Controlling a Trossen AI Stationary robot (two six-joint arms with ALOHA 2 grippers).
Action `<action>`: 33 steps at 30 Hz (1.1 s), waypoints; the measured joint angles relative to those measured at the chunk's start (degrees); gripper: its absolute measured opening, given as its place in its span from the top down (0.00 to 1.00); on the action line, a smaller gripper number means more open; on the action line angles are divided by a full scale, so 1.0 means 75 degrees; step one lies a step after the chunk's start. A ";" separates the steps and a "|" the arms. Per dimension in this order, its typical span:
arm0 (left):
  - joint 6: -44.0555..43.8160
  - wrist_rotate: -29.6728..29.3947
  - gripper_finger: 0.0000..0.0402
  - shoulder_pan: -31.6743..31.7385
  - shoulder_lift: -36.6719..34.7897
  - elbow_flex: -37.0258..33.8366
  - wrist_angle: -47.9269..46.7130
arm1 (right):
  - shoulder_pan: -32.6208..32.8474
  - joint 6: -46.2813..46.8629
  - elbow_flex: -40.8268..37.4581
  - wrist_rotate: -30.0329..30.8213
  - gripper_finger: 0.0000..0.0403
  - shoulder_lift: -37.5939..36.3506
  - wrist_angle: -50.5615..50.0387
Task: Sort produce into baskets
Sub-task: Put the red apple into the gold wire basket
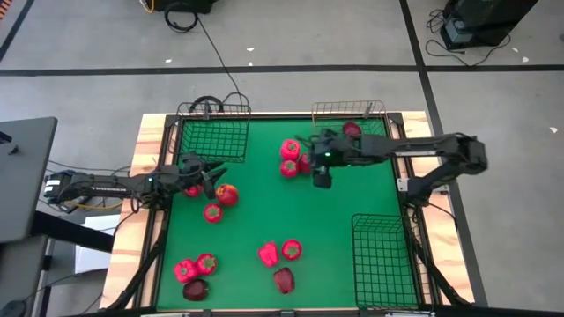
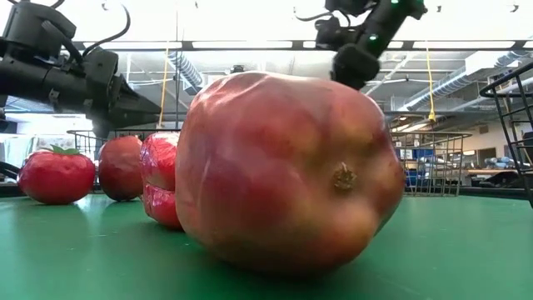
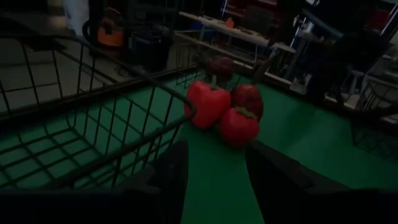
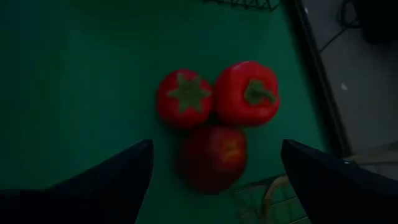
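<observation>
Red apple (image 2: 287,171) fills low view | hides table, baskets behind

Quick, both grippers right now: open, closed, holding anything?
Left gripper: open, empty, beside the squarish black basket.
Right gripper: open wide, empty, above a tomato, pepper and apple.
</observation>
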 joint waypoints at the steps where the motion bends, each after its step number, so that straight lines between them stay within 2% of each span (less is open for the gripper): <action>1: 0.0004 -0.0009 0.59 0.0000 -0.0002 0.0000 0.0034 | 0.0015 -0.0091 0.0243 0.0042 0.09 0.0230 -0.0147; 3: -0.0011 -0.0063 0.59 0.0000 0.0000 0.0000 0.0036 | 0.0022 -0.0206 0.0771 -0.0004 0.09 0.0685 -0.0550; 8: -0.0037 -0.0257 0.59 0.0003 -0.0001 0.0000 0.0031 | -0.0258 -0.0242 0.2122 -0.0744 0.07 0.1749 -0.1944; 14: -0.0090 -0.0267 0.59 0.0004 -0.0002 0.0000 0.0021 | -0.0735 -0.0277 0.3167 -0.0745 0.05 0.2752 -0.3045; 24: -0.0177 -0.0267 0.59 0.0003 -0.0003 0.0000 -0.0036 | -0.1507 -0.0813 0.3342 -0.1360 0.05 0.3705 -0.3264; 33: -0.0120 -0.0269 0.59 0.0003 0.0000 0.0000 -0.0749 | -0.1523 -0.1774 0.3339 -0.1508 0.13 0.4008 -0.3425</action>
